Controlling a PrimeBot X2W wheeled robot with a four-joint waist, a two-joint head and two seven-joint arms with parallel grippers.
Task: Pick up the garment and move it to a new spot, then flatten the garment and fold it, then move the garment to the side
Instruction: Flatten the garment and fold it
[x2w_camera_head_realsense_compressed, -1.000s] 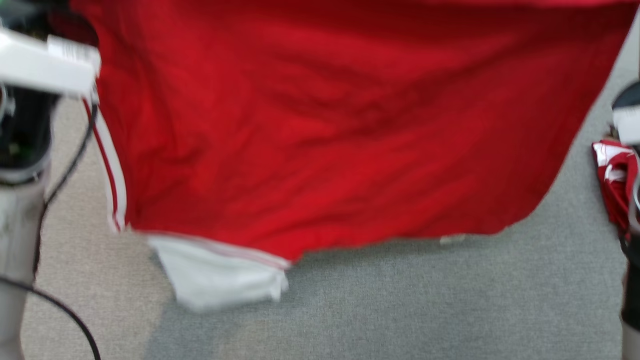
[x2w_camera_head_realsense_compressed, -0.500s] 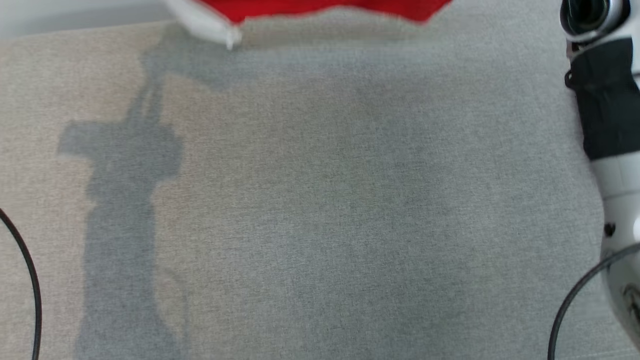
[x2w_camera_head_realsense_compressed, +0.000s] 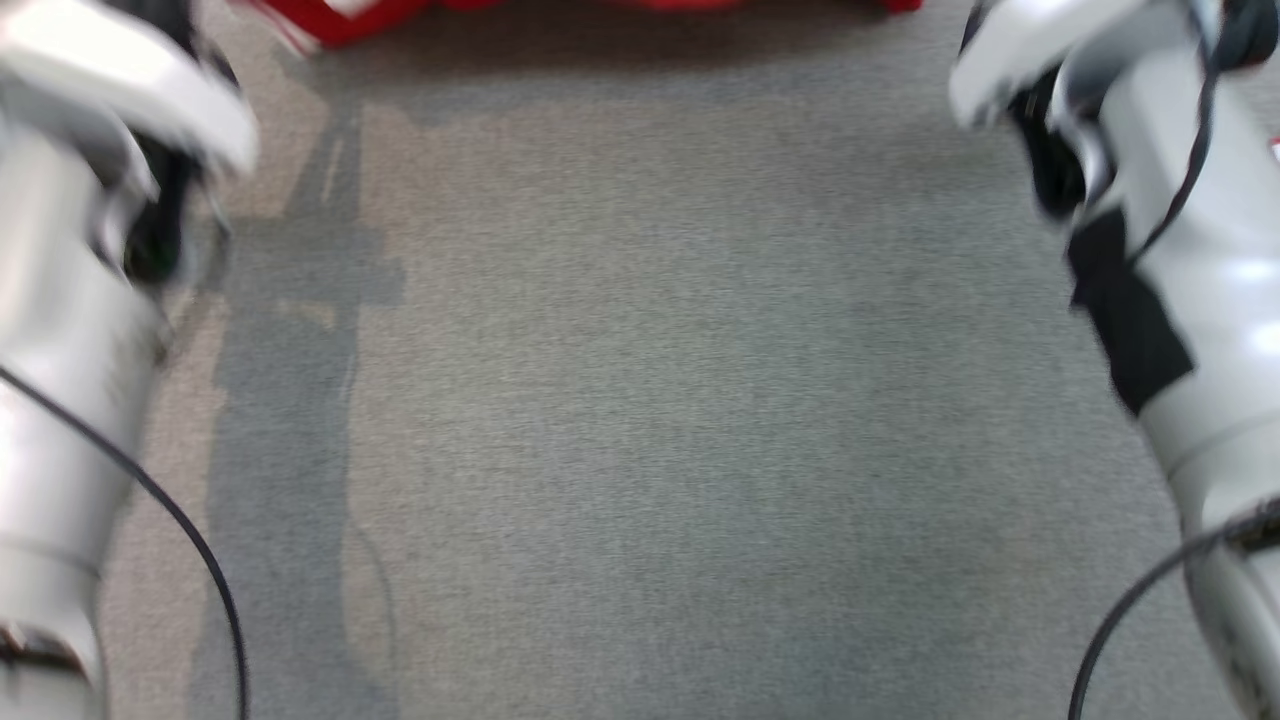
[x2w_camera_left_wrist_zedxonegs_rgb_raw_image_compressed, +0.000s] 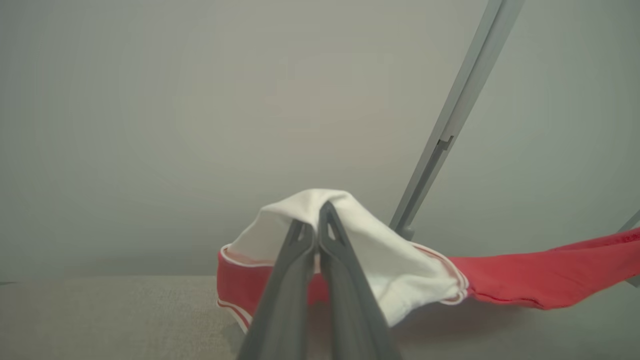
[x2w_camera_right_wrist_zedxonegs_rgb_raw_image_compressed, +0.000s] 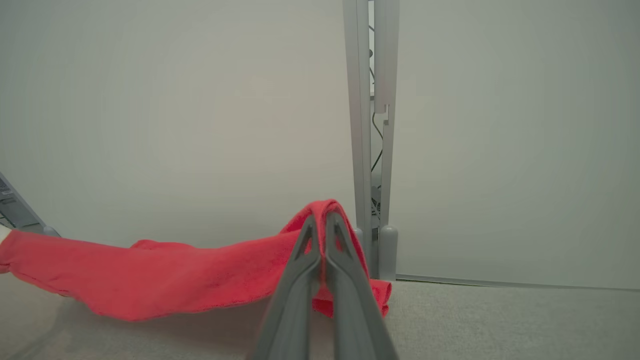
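Observation:
The garment is red with a white sleeve and white striped trim. In the head view a strip of the garment (x2w_camera_head_realsense_compressed: 340, 14) shows along the top edge, low over the grey surface. My left gripper (x2w_camera_left_wrist_zedxonegs_rgb_raw_image_compressed: 317, 214) is shut on the white sleeve (x2w_camera_left_wrist_zedxonegs_rgb_raw_image_compressed: 400, 260), and the red cloth (x2w_camera_left_wrist_zedxonegs_rgb_raw_image_compressed: 545, 277) runs off to the right, slack above the surface. My right gripper (x2w_camera_right_wrist_zedxonegs_rgb_raw_image_compressed: 324, 219) is shut on a red corner, with the garment (x2w_camera_right_wrist_zedxonegs_rgb_raw_image_compressed: 170, 275) sagging away to the left. Both pale forearms, left (x2w_camera_head_realsense_compressed: 60, 330) and right (x2w_camera_head_realsense_compressed: 1190, 270), frame the head view.
A grey fabric-covered surface (x2w_camera_head_realsense_compressed: 650, 420) spreads out below the head camera. A plain pale wall stands behind it, with a grey upright post (x2w_camera_right_wrist_zedxonegs_rgb_raw_image_compressed: 371, 125) that also shows slanted in the left wrist view (x2w_camera_left_wrist_zedxonegs_rgb_raw_image_compressed: 452, 120). Black cables (x2w_camera_head_realsense_compressed: 190, 540) hang off both arms.
The head camera has moved. The garment covered most of the view a second ago and is now a thin strip at the top edge. Both forearms have come into the sides.

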